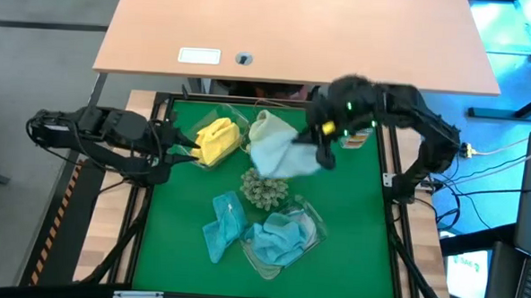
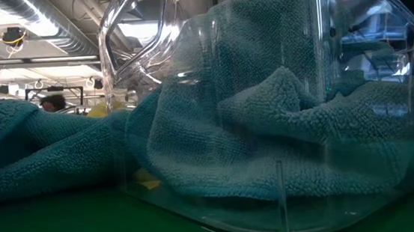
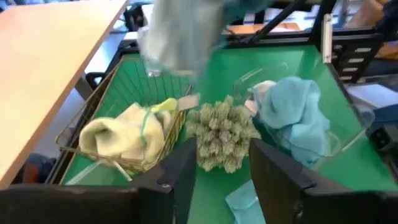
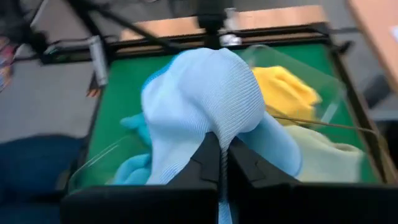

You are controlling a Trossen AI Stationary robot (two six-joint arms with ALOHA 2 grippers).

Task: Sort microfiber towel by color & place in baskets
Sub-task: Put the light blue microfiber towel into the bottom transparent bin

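Observation:
My right gripper point(image 1: 324, 152) is shut on a pale light-blue towel point(image 1: 281, 156), held in the air over the far middle of the table, above the wire basket point(image 1: 260, 115) with a pale sage towel point(image 3: 124, 134). My left gripper point(image 1: 178, 145) is open and empty at the table's left, beside a yellow towel point(image 1: 216, 140) lying in a clear tub point(image 4: 311, 74). Another clear tub point(image 1: 309, 225) near the front holds a light-blue towel point(image 1: 278, 239). A grey-blue towel point(image 1: 224, 224) lies on the mat beside it. My right gripper pinches a bunched fold of the pale light-blue towel point(image 4: 219, 134) between its two fingers point(image 4: 245, 168). The towel is lifted clear and hangs slack from the fingers, as the left wrist view point(image 3: 180, 31) shows. How many layers it holds, I cannot tell.
A spiky grey-green ball point(image 1: 264, 189) sits mid-table between the wire basket and the near tub. A small bottle with an orange label point(image 1: 354, 139) stands at the far right of the mat. A wooden desk point(image 1: 297, 34) lies beyond the far edge. The near left of the green mat point(image 1: 167, 243) is bare.

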